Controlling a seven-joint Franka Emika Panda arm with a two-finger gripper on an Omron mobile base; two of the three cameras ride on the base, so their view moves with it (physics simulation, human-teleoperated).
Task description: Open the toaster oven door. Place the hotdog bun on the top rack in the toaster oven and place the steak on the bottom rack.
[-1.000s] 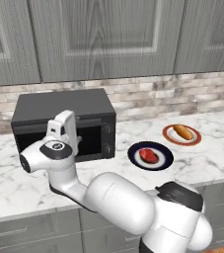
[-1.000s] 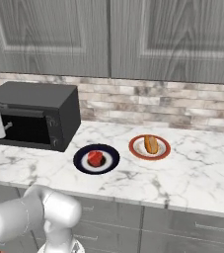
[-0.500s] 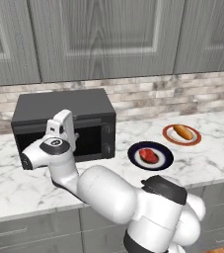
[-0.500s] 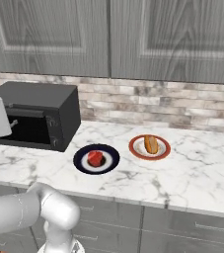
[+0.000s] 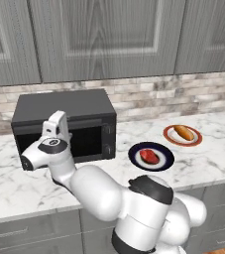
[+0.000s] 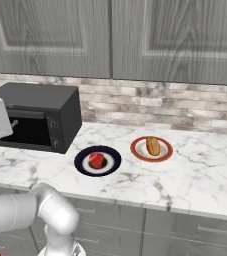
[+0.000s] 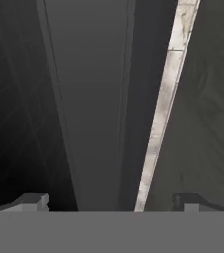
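The black toaster oven (image 5: 64, 106) stands at the counter's back left. Its door (image 5: 79, 141) with the dark glass is shut. My gripper (image 7: 111, 202) is open; its fingertips (image 7: 32, 200) stand far apart with nothing between them. It hovers at the door's upper edge, looking along the oven's grey top. The white hand (image 5: 54, 126) shows in front of the oven (image 6: 40, 97) near its top. The steak (image 5: 148, 156) (image 6: 96, 160) lies on a dark blue plate. The hotdog bun (image 5: 184, 133) (image 6: 153, 145) lies on an orange-rimmed plate. Both racks are hidden behind the door.
The dark blue plate (image 6: 112, 165) and the orange-rimmed plate (image 6: 166, 152) sit on the white marble counter (image 6: 195, 170) right of the oven. A brick backsplash (image 6: 150, 107) and grey wall cabinets (image 6: 135, 40) are behind and above. Grey drawers run below the counter edge.
The hand has edged slightly up and closer to the oven's front top edge, and the arm's lower links have swung left. The jaws have stayed open; the food and door are unmoved.
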